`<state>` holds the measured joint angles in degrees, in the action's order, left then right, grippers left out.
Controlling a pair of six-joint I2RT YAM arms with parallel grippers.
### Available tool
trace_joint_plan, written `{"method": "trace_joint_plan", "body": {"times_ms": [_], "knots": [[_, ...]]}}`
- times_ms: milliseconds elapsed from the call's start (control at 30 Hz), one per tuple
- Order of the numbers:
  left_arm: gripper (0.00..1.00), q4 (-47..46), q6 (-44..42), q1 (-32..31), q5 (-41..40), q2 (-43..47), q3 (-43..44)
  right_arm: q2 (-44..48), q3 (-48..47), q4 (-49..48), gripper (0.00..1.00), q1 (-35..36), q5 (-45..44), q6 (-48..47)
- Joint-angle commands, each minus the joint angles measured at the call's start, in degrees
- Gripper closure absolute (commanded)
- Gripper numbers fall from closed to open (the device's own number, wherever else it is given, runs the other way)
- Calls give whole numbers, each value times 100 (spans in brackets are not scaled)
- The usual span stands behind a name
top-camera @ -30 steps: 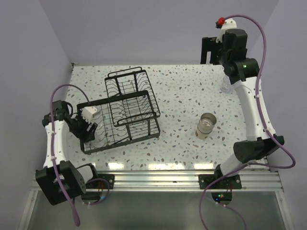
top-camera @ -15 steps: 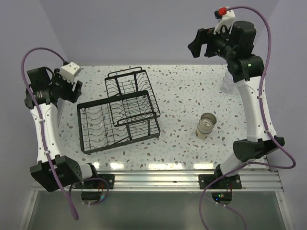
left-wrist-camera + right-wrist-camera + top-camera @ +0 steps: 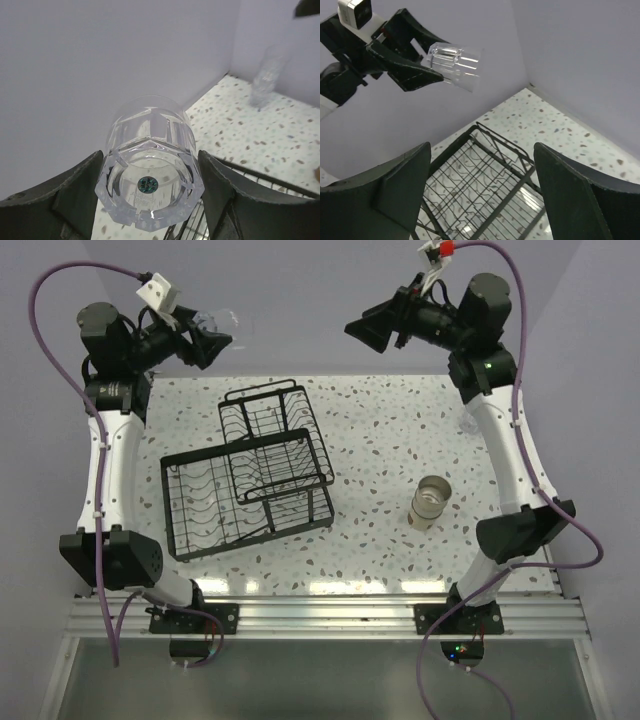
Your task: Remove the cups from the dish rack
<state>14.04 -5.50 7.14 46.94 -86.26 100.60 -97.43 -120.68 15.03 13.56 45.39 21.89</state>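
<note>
Item 1: clear cup (image 3: pixel 150 165), faceted, with a round green sticker on its base. It is clamped between the 2 fingers of the left gripper (image 3: pixel 210 340), lying roughly on its side high in the air, at about 11 o'clock from the dish rack and near the back wall.

Item 2: dish rack (image 3: pixel 250 485), black wire, 2 tiers, on the left half of the table (image 3: pixel 380 440). From where I stand no cup shows in either tier.

Item 3: tan cup (image 3: pixel 430 502), upright on the table at 3 o'clock from the rack and well apart from it.

Item 4: second clear cup (image 3: pixel 265 75), upright at about 2 o'clock from the rack, near the far right corner and partly hidden behind the right arm in the overhead view.

Item 5: right gripper (image 3: pixel 368 330), raised high, jaws spread wide with nothing between them, facing the left gripper across the gap.

Status, as I judge it: 2 cups are already out and standing. The 3rd is clear of the rack but not yet set down. A handover to the right gripper and then that placement look like all that is left.
</note>
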Motion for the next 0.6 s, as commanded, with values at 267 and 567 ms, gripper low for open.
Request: {"method": "trace_joint_plan", "body": {"times_ms": [267, 567], "knots": [[100, -4242, 3801, -1011, 1529, -1261, 452, -1251, -297, -2301, 25, 744, 989, 2643], [100, -5280, 4601, -1188, 1713, -1490, 356, -1463, -500, -2382, 29, 753, 867, 2724]]}}
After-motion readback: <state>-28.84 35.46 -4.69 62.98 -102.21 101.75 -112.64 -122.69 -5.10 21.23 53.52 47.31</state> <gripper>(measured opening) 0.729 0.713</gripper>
